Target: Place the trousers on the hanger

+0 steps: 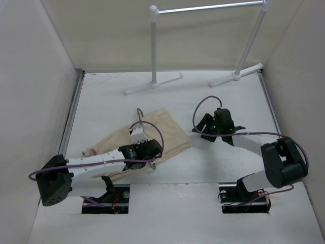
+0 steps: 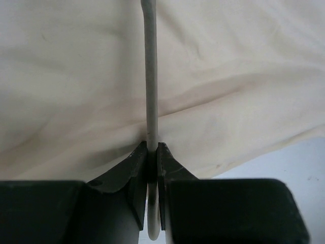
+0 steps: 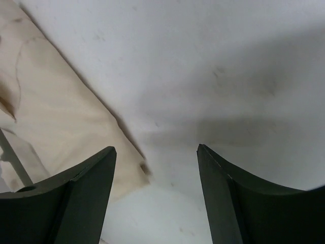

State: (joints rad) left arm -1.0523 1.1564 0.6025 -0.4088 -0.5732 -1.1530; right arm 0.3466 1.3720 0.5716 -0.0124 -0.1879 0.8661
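Observation:
The beige trousers [image 1: 170,131] lie flat on the white table, partly under my left arm. The thin grey wire hanger [image 1: 139,115] lies on them, its hook pointing to the far side. My left gripper [image 1: 137,130] is shut on the hanger's wire; in the left wrist view the wire [image 2: 151,76] runs straight out from between the closed jaws [image 2: 152,152] over the cloth [image 2: 76,76]. My right gripper [image 1: 216,128] is open and empty just right of the trousers. In the right wrist view [image 3: 156,152] it is above bare table, by the cloth's edge [image 3: 56,112].
A white tubular garment rack [image 1: 203,9] stands at the back, its feet [image 1: 152,84] on the table's far part. Walls close in the left, right and back. Purple cables loop from both wrists.

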